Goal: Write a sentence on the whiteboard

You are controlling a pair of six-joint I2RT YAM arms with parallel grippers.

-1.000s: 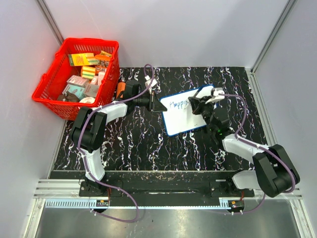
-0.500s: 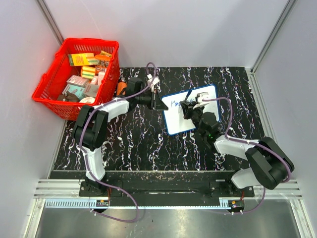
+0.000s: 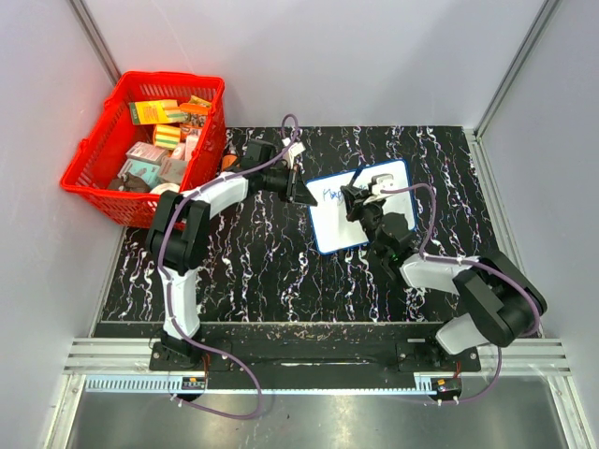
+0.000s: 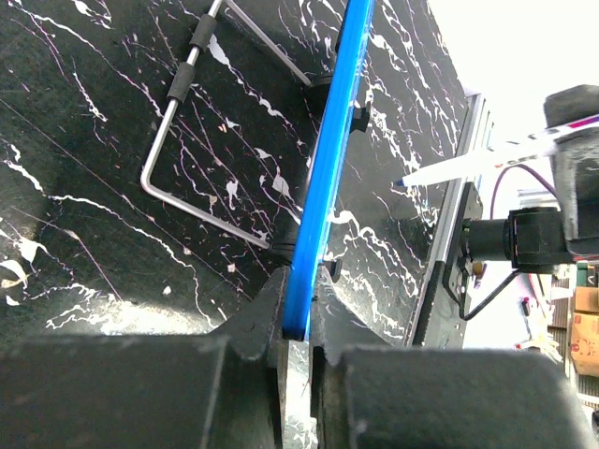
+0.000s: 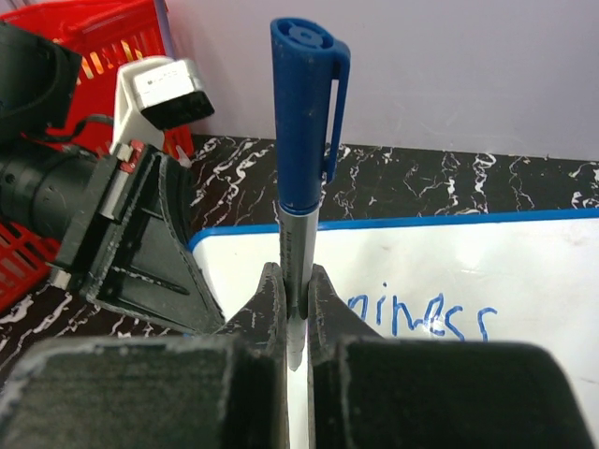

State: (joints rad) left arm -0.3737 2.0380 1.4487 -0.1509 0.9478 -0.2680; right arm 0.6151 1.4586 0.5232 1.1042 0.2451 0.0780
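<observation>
The whiteboard [image 3: 370, 220], white with a blue rim, is held tilted up over the black marbled mat. My left gripper [image 3: 301, 193] is shut on its left edge; in the left wrist view the blue rim [image 4: 328, 168] runs edge-on into the gripper [image 4: 299, 323]. My right gripper [image 3: 358, 202] hovers over the board's upper left, shut on a marker [image 5: 304, 140] that has a grey barrel and a blue cap on its top end. The marker's tip [image 4: 404, 182] shows near the board face. The sentence [image 5: 421, 320], in blue handwriting, is partly hidden; only its start [image 3: 328, 195] shows from above.
A red basket [image 3: 94, 159] holding several packages stands at the back left, with an orange item [image 3: 227, 165] beside it. A wire stand [image 4: 187, 140] folds out behind the board. Grey walls close in the mat on three sides.
My right gripper has moved left along the board with the marker and now covers most of the written word. The left arm has shifted slightly, still gripping the board's edge.
</observation>
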